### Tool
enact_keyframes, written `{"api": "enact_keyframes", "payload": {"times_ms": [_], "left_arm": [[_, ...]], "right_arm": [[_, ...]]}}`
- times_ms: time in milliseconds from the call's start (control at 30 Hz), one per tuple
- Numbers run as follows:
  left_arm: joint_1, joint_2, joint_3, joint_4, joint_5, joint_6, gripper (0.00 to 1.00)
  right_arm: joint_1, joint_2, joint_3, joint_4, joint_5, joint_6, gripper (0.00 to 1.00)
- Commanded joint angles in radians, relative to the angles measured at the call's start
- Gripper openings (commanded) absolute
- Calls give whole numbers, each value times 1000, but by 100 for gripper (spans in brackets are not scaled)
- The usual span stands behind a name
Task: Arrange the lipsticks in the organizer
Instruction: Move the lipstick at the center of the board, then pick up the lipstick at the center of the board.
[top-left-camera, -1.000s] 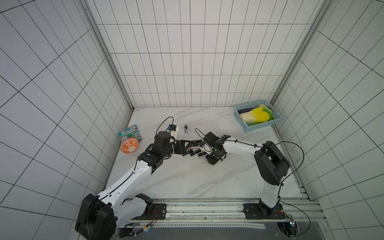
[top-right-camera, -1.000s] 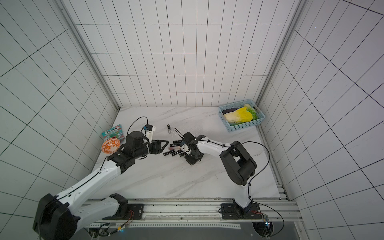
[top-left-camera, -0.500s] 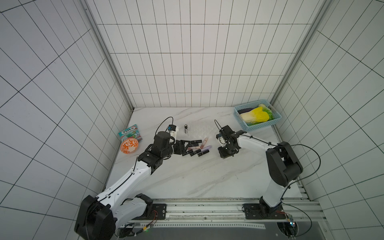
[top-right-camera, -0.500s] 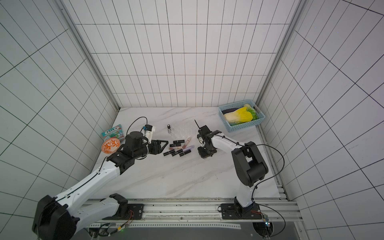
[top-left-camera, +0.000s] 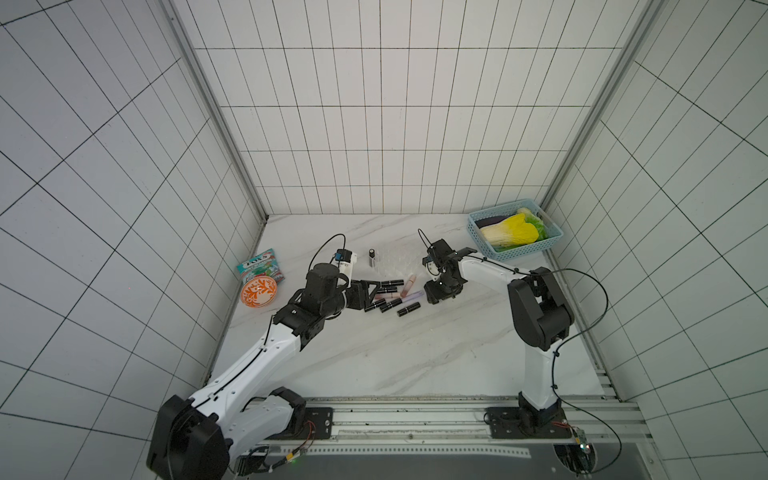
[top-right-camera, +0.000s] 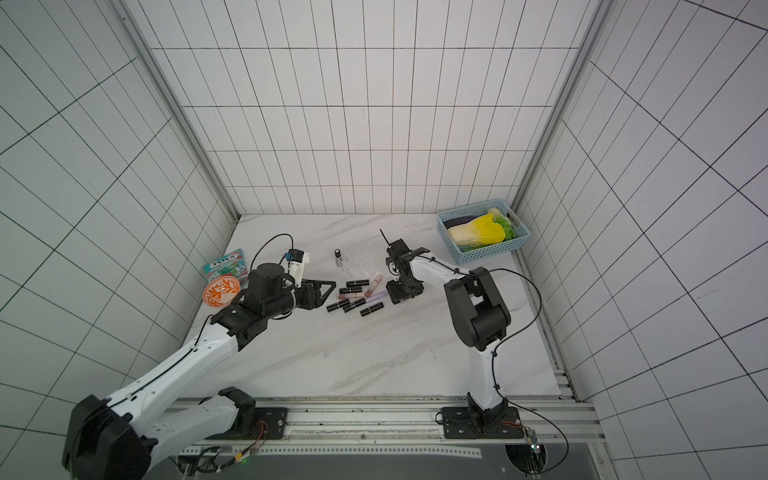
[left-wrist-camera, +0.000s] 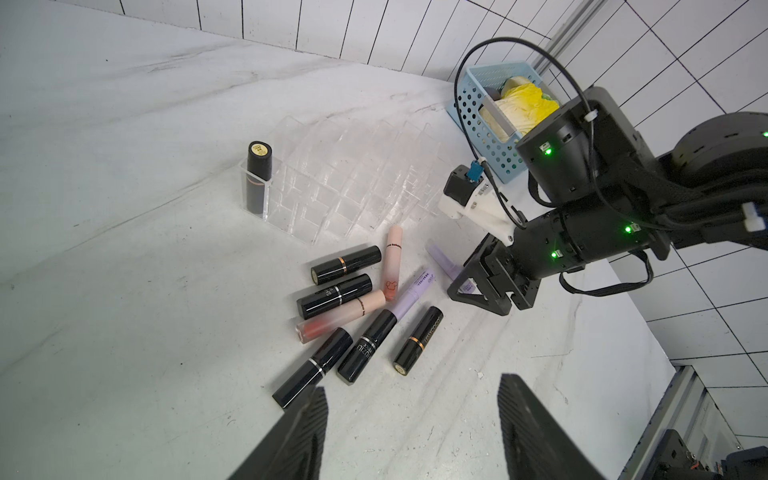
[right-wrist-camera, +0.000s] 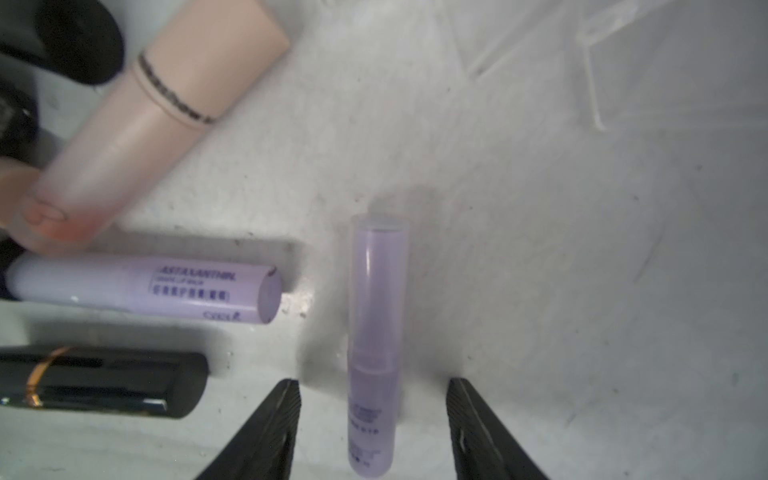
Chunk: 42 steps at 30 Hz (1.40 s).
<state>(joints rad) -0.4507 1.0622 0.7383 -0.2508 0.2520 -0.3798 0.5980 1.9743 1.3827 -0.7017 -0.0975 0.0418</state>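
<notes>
Only the right wrist view shows this plainly: my right jaws stand apart astride a lavender lipstick (right-wrist-camera: 376, 332) that lies flat on the tabletop (right-wrist-camera: 582, 291). There is a gap on each side and they grip nothing. In both top views my own right arm (top-left-camera: 490, 270) hides that tube.

My left jaws hang wide apart and empty at 9 o'clock of the loose lipsticks (left-wrist-camera: 340, 293), and the right jaws sit at 3 o'clock. The clear organizer (left-wrist-camera: 353, 183) stands at 12 o'clock of the pile, with one black lipstick (left-wrist-camera: 258, 174) upright in its end slot. In a top view the organizer (top-left-camera: 399, 259) is barely a shimmer.

A second lavender tube (right-wrist-camera: 145, 289) ends just beside mine without touching it. Bare marble opens toward 6 o'clock. The blue basket (top-left-camera: 482, 239) sits well apart at 2 o'clock.
</notes>
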Motion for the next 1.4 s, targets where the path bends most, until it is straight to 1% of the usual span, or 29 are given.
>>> {"api": "enact_keyframes", "payload": {"times_ms": [0,167,267,367,533,667,833,867,1133,1367], "left_arm": [[-5,-8,27,-24,12,27,64],[-5,-21,26,-44,10,32,64],[-5,-22,23,-47,10,32,64],[-3,-25,23,-49,-4,23,64],[-2,-43,18,-53,-23,16,64],[-2,-53,12,-50,-34,19,64],[-2,-51,13,-50,-30,20,64],[-2,-50,14,-50,-28,19,64],[-1,-44,14,-50,-22,21,64],[-2,-48,14,-50,-23,21,64]], "right_arm": [[21,-119,-52,-35,28,0,67],[100,-250,-97,-35,3,-29,70],[174,-253,-99,-39,0,-68,70],[208,-200,-83,-38,-9,-90,70],[231,-95,-36,-35,-22,-136,72],[248,-47,21,-35,-15,-165,74],[257,-21,64,-35,-13,-187,74],[257,-16,71,-10,-14,-190,74],[258,12,91,2,-25,-203,74],[257,44,100,-10,-70,-204,73]]}}
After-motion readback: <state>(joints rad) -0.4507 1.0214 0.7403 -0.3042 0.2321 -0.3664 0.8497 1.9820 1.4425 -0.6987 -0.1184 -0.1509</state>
